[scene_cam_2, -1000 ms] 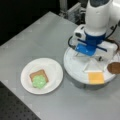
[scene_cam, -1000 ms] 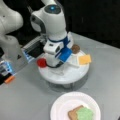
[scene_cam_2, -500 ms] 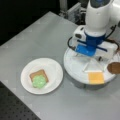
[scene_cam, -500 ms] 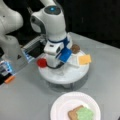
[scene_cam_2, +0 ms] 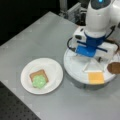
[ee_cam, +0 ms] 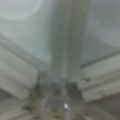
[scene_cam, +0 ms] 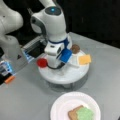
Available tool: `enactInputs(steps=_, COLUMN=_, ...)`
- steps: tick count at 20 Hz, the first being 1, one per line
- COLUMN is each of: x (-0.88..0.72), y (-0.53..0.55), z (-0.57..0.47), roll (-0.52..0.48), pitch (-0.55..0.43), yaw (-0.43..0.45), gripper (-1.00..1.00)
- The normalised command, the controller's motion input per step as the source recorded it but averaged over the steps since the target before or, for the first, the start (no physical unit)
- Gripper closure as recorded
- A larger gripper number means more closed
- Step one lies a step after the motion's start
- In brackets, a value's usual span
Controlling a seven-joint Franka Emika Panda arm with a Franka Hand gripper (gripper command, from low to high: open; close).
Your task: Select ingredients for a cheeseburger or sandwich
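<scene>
A round white stand (scene_cam: 62,78) (scene_cam_2: 75,71) holds the loose ingredients: a red tomato disc (scene_cam: 42,62), a dark brown patty (scene_cam: 75,48) (scene_cam_2: 114,67) and a yellow cheese square (scene_cam: 84,59) (scene_cam_2: 96,77). My gripper (scene_cam: 56,65) (scene_cam_2: 92,58) is low over the middle of this stand, between the tomato and the cheese; its fingertips are hidden by the hand. The wrist view is filled by the stand's white dividers (ee_cam: 62,50). On the white plate (scene_cam: 62,106) (scene_cam_2: 53,70) lies a brown toast square (scene_cam: 72,115) (scene_cam_2: 37,74) with green lettuce (scene_cam: 85,113) (scene_cam_2: 39,81) on top.
The arm's grey base (scene_cam: 10,45) stands at a front view's left, with a small orange object (scene_cam: 10,79) beside it. A dark perforated board (scene_cam_2: 15,107) borders the grey table at a front view's bottom left.
</scene>
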Motion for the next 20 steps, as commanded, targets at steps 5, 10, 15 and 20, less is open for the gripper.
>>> enactInputs(steps=5, x=-0.11, y=-0.07, z=-0.12, roll=0.096, pitch=-0.126, yaw=0.490, gripper=-1.00)
enactInputs(steps=10, x=-0.11, y=-0.18, z=-0.08, roll=0.228, pitch=-0.032, yaw=0.530, gripper=-1.00)
enactInputs(steps=15, x=-0.08, y=-0.23, z=-0.01, roll=0.194, pitch=0.009, yaw=0.364, gripper=-1.00)
enactInputs(steps=20, x=-0.06, y=-0.17, z=0.02, roll=0.128, pitch=-0.007, yaw=0.201, gripper=-1.00)
